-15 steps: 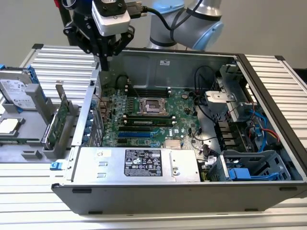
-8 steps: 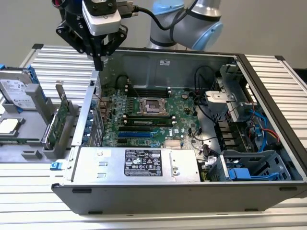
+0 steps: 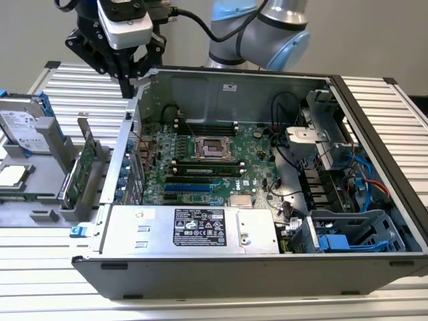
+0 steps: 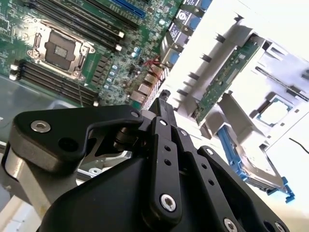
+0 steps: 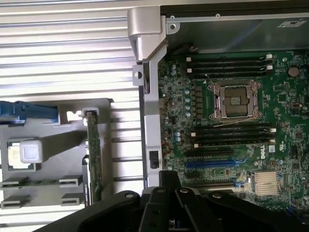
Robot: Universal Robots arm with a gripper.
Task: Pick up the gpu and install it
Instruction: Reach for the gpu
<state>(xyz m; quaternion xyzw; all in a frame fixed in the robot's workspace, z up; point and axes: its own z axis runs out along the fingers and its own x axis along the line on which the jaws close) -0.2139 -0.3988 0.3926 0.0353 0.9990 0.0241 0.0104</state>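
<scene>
The gpu [image 3: 79, 167] is standing on edge in a grey holder [image 3: 41, 215] just beside the open computer case [image 3: 200, 275], presumably so its upper edge is staying free for a grasp from above. The gripper [image 3: 126, 85] is hovering above the case wall nearest that holder, jaws drawn narrow and carrying nothing.

The arm [image 3: 267, 37] is silver-grey with pale blue joint caps. A black cable [image 3: 190, 19] runs along its wrist. A white-grey housing [image 3: 125, 23] tops the black gripper [image 3: 127, 83], whose linkage bars carry silver screws [image 4: 168, 202].
</scene>
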